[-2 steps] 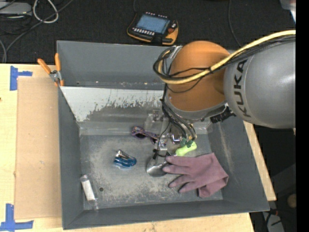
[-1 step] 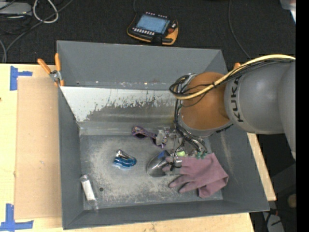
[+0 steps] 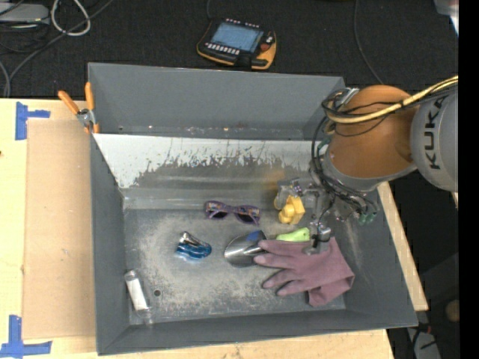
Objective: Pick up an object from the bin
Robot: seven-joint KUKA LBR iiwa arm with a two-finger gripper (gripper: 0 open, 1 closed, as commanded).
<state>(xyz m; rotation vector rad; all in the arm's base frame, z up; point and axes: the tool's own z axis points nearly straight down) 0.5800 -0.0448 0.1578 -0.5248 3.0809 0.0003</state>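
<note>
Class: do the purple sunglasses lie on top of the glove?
No, the purple sunglasses lie apart from the glove, farther back and left.

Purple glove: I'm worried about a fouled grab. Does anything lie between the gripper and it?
Nothing visible covers the glove. The gripper hangs right above its upper edge, where a green thing lies alongside; a metal scoop sits at its finger end, off to the side.

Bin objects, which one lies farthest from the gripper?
The white tube in the lower left corner; the others lie nearer the gripper.
</note>
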